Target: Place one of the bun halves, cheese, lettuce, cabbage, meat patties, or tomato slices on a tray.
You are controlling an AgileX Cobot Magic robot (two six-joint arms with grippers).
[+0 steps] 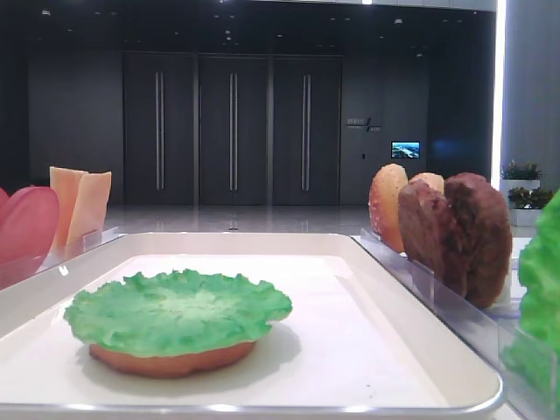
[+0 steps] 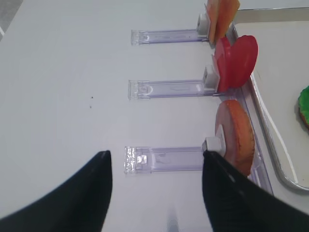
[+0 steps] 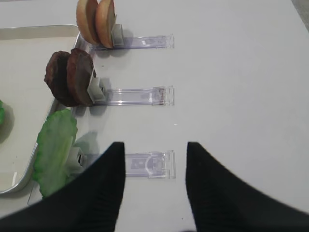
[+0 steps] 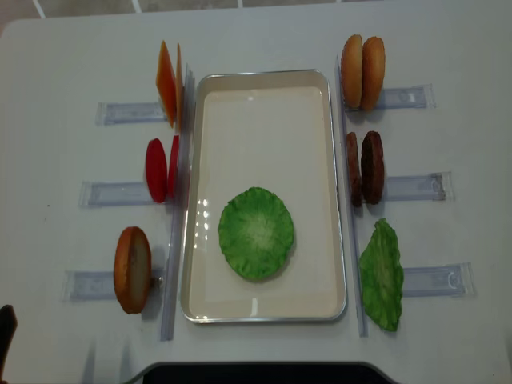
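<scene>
The white tray [image 4: 264,78] lies mid-table. On it a frilly lettuce leaf [image 4: 256,233] covers a bun half [image 1: 166,359]. Left of the tray stand cheese [image 4: 166,84], tomato slices [image 4: 158,170] and one bun half [image 4: 132,270]. To its right stand two bun halves [image 4: 362,72], two meat patties [image 4: 364,168] and a paler green leaf [image 4: 382,274], possibly the cabbage. My right gripper [image 3: 155,147] is open and empty above the table, just right of that leaf [image 3: 55,150]. My left gripper [image 2: 156,154] is open and empty, left of the lone bun half [image 2: 236,135].
Clear plastic holder rails [image 4: 432,280] run outward from each food stack on both sides of the tray. A dark robot base [image 4: 256,373] edges the table's near side. Bare white tabletop lies beyond the rails.
</scene>
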